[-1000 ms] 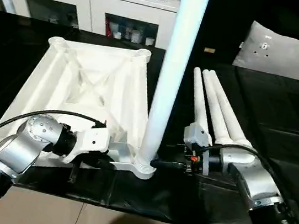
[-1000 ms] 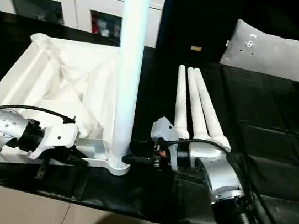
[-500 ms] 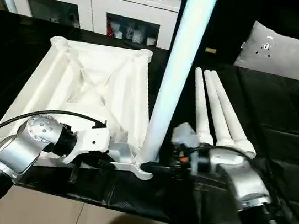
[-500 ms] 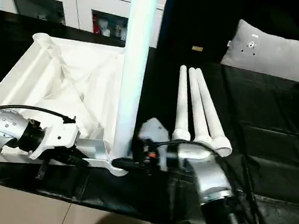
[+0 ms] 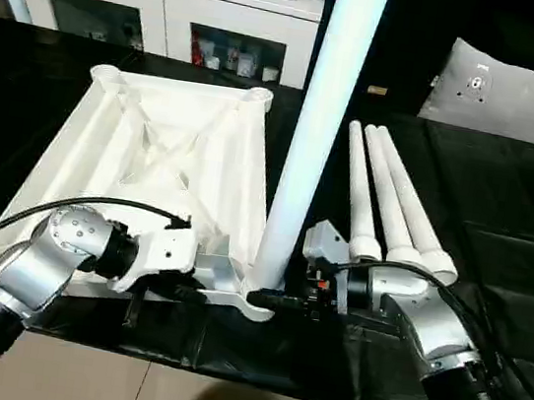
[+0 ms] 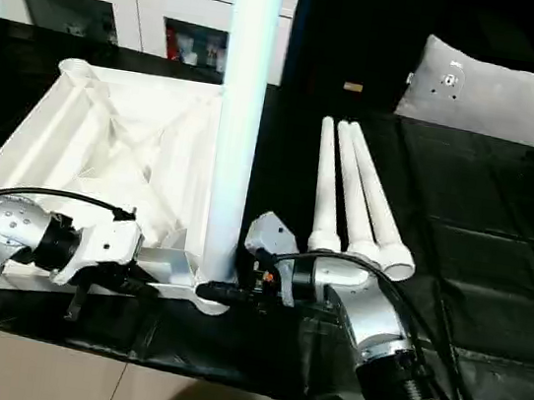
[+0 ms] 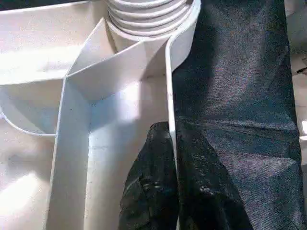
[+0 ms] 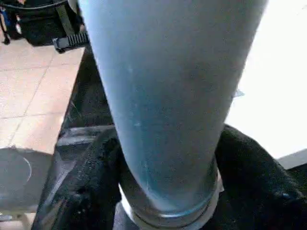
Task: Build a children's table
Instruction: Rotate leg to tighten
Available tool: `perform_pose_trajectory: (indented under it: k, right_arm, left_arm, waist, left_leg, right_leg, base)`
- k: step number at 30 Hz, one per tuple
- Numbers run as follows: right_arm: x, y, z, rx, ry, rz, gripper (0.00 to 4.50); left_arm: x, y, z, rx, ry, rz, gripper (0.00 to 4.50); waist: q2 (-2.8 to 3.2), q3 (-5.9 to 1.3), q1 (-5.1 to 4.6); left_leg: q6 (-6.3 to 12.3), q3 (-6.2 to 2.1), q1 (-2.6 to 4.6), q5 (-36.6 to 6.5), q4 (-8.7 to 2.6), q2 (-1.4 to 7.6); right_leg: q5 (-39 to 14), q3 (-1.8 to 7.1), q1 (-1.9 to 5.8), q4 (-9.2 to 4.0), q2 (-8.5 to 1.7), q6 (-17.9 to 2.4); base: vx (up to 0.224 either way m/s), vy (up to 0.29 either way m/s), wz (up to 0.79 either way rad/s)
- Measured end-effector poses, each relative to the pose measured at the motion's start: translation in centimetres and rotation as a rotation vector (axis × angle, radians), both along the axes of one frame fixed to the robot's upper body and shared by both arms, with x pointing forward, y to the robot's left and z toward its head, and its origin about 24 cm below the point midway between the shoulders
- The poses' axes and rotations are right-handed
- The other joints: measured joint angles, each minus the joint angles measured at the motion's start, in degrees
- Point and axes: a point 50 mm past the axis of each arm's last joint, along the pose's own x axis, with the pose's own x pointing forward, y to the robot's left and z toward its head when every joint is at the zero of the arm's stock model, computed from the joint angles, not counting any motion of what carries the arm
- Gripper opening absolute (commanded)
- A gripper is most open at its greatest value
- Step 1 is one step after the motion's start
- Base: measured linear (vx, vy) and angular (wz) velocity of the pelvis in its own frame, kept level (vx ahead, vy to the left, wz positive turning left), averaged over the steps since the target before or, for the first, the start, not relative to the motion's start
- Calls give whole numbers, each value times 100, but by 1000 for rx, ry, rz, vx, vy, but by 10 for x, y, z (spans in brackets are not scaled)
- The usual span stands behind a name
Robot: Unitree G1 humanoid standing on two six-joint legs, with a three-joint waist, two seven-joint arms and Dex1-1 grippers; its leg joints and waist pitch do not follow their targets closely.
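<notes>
On the black table surface (image 5: pixel 500 243), the white table top (image 5: pixel 153 159) lies upside down, ribbed side up. One leg (image 5: pixel 313 117) stands upright in the near corner socket (image 5: pixel 257 303). The right gripper (image 8: pixel 168 191) straddles this leg's base, one finger on each side. The left gripper (image 7: pixel 172 158) is pinched closed on the top's near rim. Three spare legs (image 5: pixel 391 203) lie side by side, just beside the right arm.

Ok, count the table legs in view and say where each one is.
4. One leg stands upright in the near right corner socket of the tabletop; three legs lie side by side on the black surface to its right.
</notes>
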Motion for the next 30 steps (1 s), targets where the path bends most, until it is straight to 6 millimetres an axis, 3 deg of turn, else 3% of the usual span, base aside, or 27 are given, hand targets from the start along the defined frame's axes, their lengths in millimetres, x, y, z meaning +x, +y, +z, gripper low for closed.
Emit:
perform_pose_trajectory:
  k: [15, 19, 20, 22, 23, 25, 26, 27, 28, 29, 30]
  right_arm:
    - [-3, 1, -4, 17, 45, -43, 256]
    - [-1, 7, -8, 36, 58, -151, 256]
    - [2, 8, -10, 46, 72, -211, 256]
    - [14, 16, -14, 104, 113, -427, 256]
    - [19, 19, -15, 125, 138, -511, 256]
    - [30, 20, -16, 128, 154, -651, 248]
    - [36, 23, -16, 129, 163, -718, 246]
    - [41, 26, -17, 127, 177, -778, 245]
    - [43, 26, -17, 129, 186, -819, 245]
    - [47, 28, -14, 130, 185, -846, 245]
    - [49, 29, -14, 130, 180, -858, 245]
  left_arm:
    - [0, -1, -1, -14, 32, 44, 0]
    - [2, -5, -5, -40, 46, 146, 0]
    - [4, -7, -6, -53, 57, 197, 0]
    - [11, -16, -11, -91, 66, 369, 0]
    - [13, -23, -12, -111, 83, 433, 0]
    - [17, -40, -16, -149, 105, 539, 0]
    - [18, -49, -17, -165, 109, 593, 0]
    - [20, -56, -18, -175, 114, 651, 0]
    - [21, -61, -19, -179, 113, 686, 0]
    - [23, -64, -18, -192, 100, 732, 0]
    - [24, -65, -17, -197, 94, 751, 0]
  waist:
    - [1, -2, 3]
    - [-4, -8, -32]
    - [-2, -8, -51]
    - [2, -5, -188]
    - [21, 2, -250]
    - [90, 21, -397]
    - [139, 42, -486]
    - [168, 74, -473]
    - [80, 61, -445]
    - [-48, 52, -353]
    - [-117, 26, -310]
  left_leg:
    - [0, 0, 2, 0, -1, -1]
    - [0, 1, 14, 0, 2, -2]
    - [0, 1, 50, 0, 0, -3]
    - [0, -2, 73, 0, 12, -5]
    - [0, -11, 84, 0, 14, -2]
    - [1, -81, 89, -1, 10, 28]
    - [1, -116, 79, -2, 6, 87]
    - [1, -114, 54, -2, -3, 94]
    - [1, -26, 61, -1, 5, 80]
    - [-1, 105, 104, 0, 10, 58]
    - [-37, 37, 126, -26, 43, -2]
  right_leg:
    - [0, 3, 7, 0, 0, 0]
    - [0, 3, 25, 2, 0, 1]
    - [-2, 2, 33, -7, 0, 3]
    - [-3, -14, 50, -21, -6, 4]
    - [-3, -43, 68, -62, -11, 5]
    - [-4, -248, 166, -235, -44, 7]
    - [-9, -380, 245, -313, -54, 9]
    - [-178, -391, 232, -89, -73, -9]
    - [-333, -233, 230, 247, -99, -105]
    - [-438, 7, 206, 462, -114, 69]
    - [-467, 14, 127, 450, -106, 79]
  base:
    - [0, 0, 0]
    - [0, 0, 0]
    - [0, 0, 0]
    - [0, 0, 0]
    - [-60, 26, -13]
    - [-56, 40, -13]
    - [-84, 49, -7]
    - [-84, 49, -7]
    - [-67, -6, 6]
    - [30, -89, 5]
    - [30, -89, 5]
